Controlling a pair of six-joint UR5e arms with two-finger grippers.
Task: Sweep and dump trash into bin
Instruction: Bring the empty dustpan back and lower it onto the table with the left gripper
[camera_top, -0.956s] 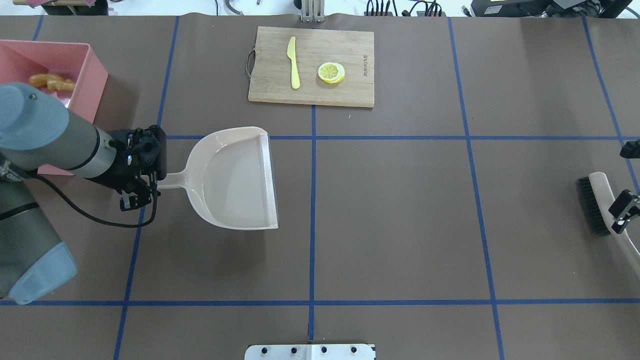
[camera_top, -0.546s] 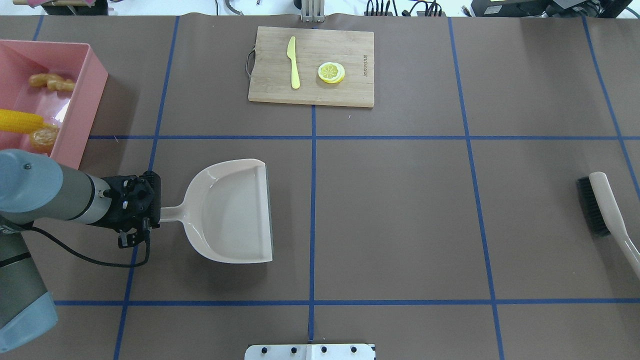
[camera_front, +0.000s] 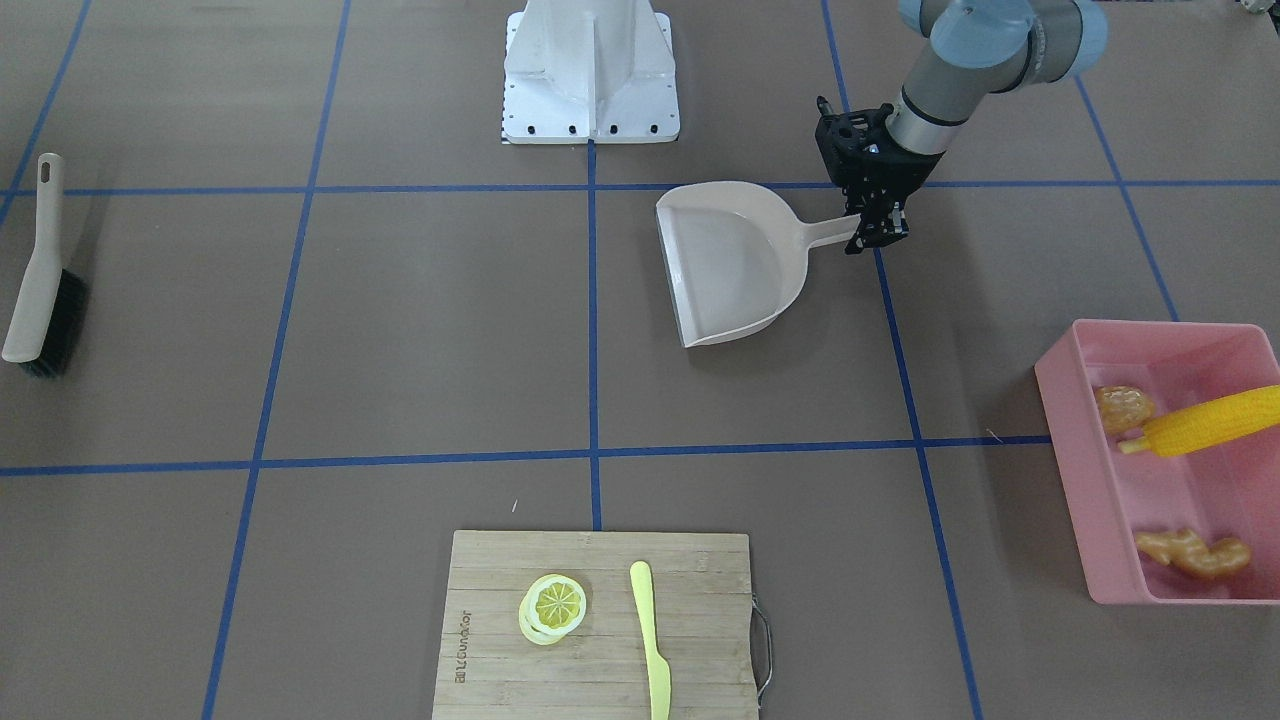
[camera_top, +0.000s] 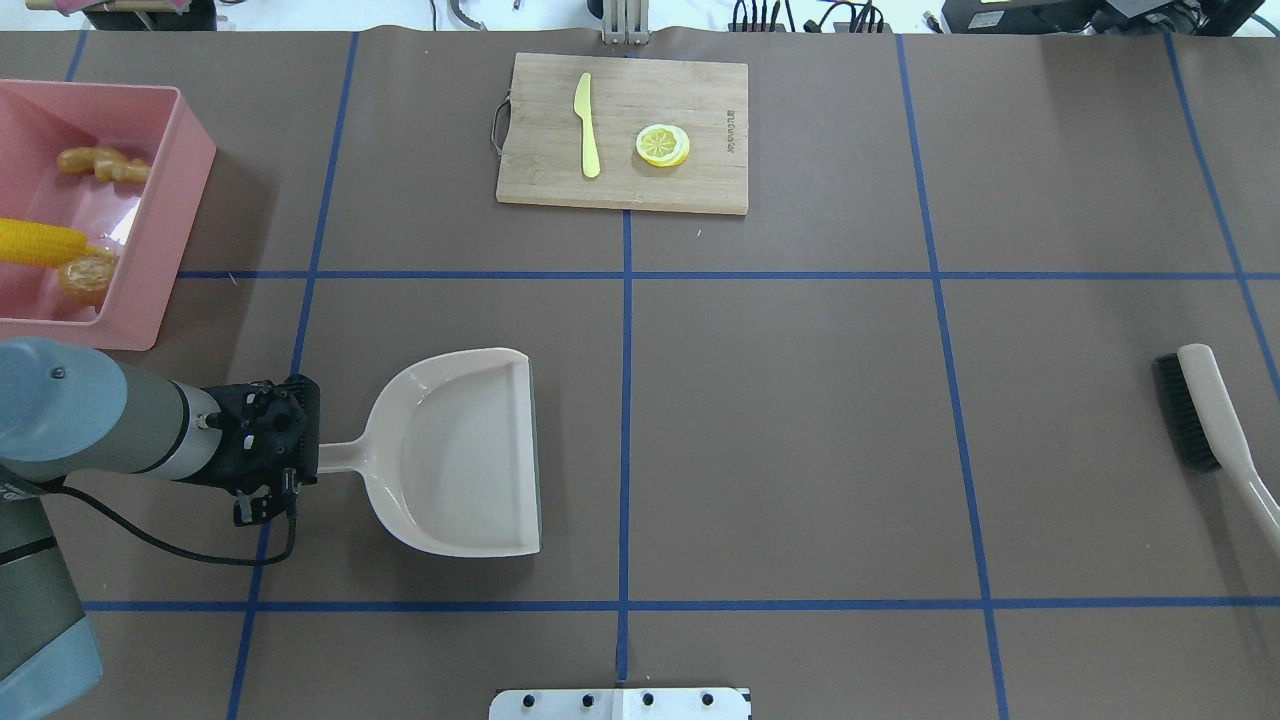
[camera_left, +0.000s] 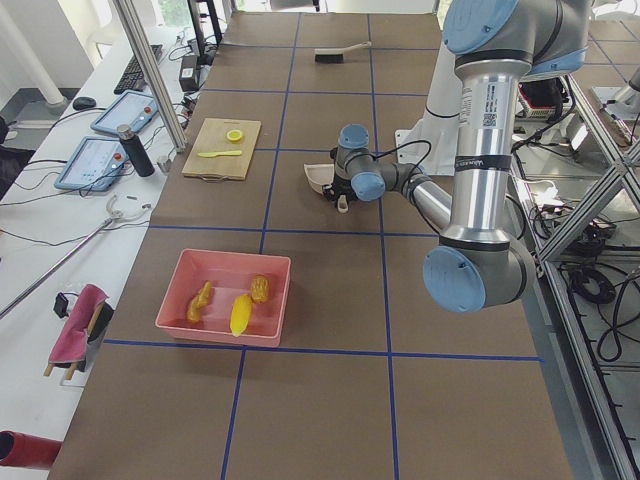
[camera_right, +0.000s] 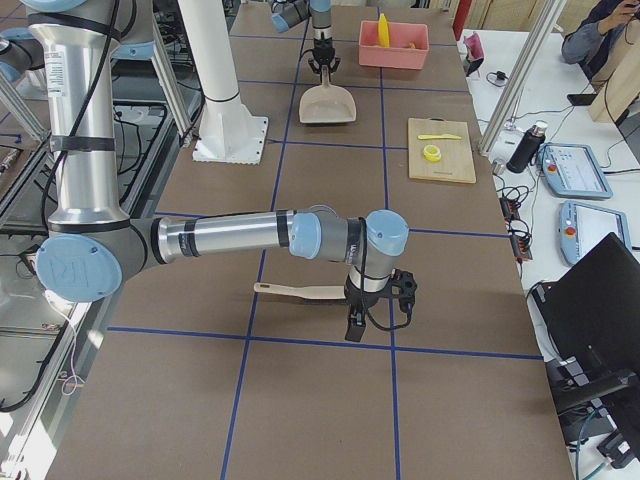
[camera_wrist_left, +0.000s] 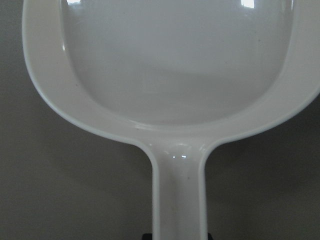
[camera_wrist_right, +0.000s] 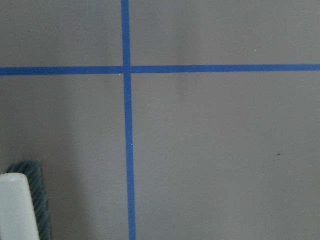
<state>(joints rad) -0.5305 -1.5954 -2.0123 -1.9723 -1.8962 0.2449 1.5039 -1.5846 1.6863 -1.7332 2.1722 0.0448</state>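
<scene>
Clock directions are read on the overhead view, with 12 pointing away from the robot.

The left gripper comes in from 9 o'clock, and its fingers are closed on the end of the dustpan's handle. The pan sits level, low over the table or on it; I cannot tell which. Its open mouth faces 3 o'clock, and the left wrist view shows its scoop bare.

The bin stands at about 10 o'clock from the pan, well apart from it. All three pieces of trash lie inside it. The ginger is toward the bin's 12 o'clock end. The corn and potato touch each other toward the 6 o'clock end.

The right gripper shows in the right side view. It hangs near the brush, which lies at the table's 3 o'clock edge. Its fingers are apart.

At 12 o'clock is a board with a knife and a lemon slice lying apart on it.
</scene>
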